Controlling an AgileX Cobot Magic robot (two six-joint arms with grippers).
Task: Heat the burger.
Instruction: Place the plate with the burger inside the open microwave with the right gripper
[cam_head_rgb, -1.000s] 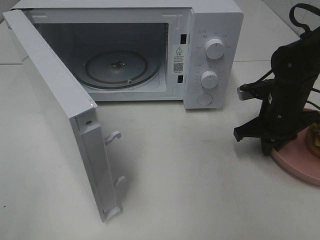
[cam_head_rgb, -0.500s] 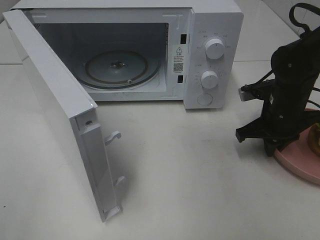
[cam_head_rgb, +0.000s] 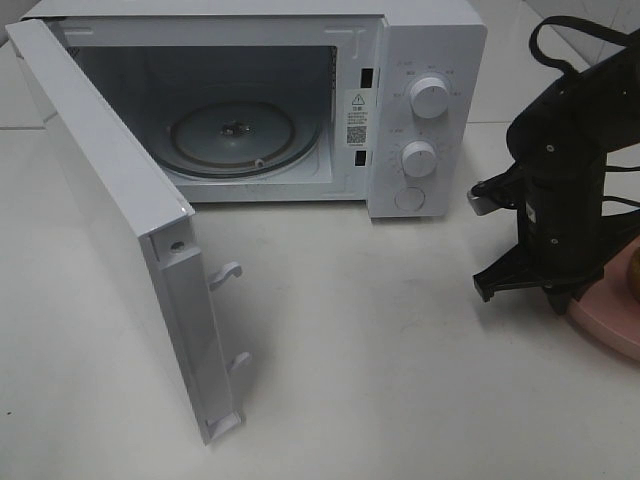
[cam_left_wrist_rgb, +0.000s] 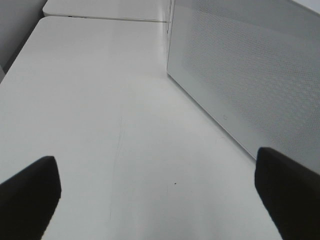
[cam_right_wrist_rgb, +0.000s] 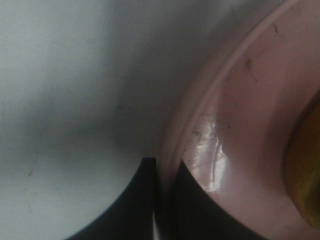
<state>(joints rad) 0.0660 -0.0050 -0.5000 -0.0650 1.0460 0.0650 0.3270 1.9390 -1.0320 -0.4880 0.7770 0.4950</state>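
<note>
Showing golden burger (cam_right_wrist_rgb: 306, 165) edge on pink plate (cam_right_wrist_rgb: 240, 125), right fingers (cam_right_wrist_rgb: 192, 210) pinching its rim, left fingers (cam_left_wrist_rgb: 27, 195) wide

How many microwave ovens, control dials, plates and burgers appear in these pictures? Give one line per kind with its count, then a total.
White box-shaped microwave oven: 1
Round white control dials: 2
Round pink plate: 1
Golden-brown burger, only its edge showing: 1
Total: 5
</note>
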